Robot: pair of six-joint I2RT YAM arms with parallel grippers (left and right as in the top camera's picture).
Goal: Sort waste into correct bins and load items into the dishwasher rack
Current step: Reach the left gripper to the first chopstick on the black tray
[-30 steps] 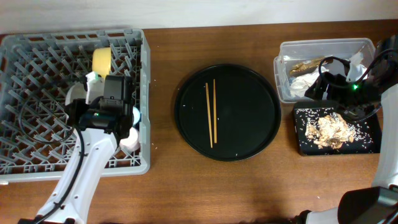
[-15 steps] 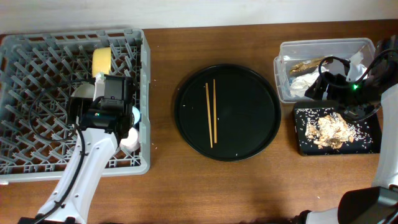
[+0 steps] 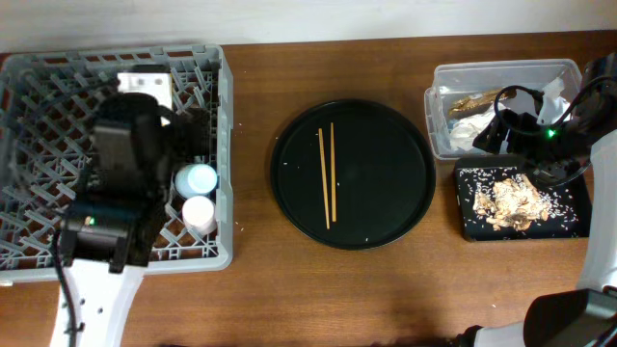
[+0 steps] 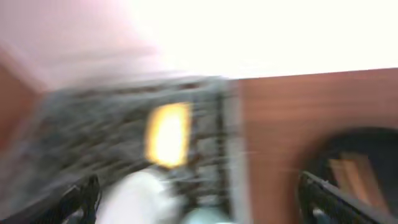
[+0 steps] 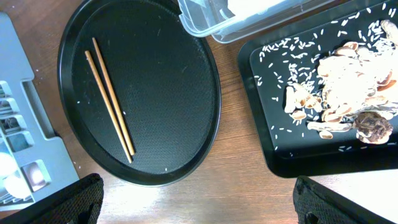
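While the right gripper (image 5: 199, 193) gapes empty, two thin wooden chopsticks (image 5: 111, 99) lie to its left on the round black tray (image 5: 168, 62), running front-to-back.

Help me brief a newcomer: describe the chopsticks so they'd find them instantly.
Find the round black tray between the grey rack and the clear bin. On it lie the chopsticks: two thin tan sticks side by side, the scene's only sticks.

Left arm (image 3: 116, 193) stands raised, close beneath the overhead camera. Left gripper (image 4: 200, 202): jaws spread wide, nothing between them; its wrist view is blurred. Right arm (image 3: 540, 145) is extended. The right gripper (image 5: 199, 200) points downward, jaws spread wide, empty.
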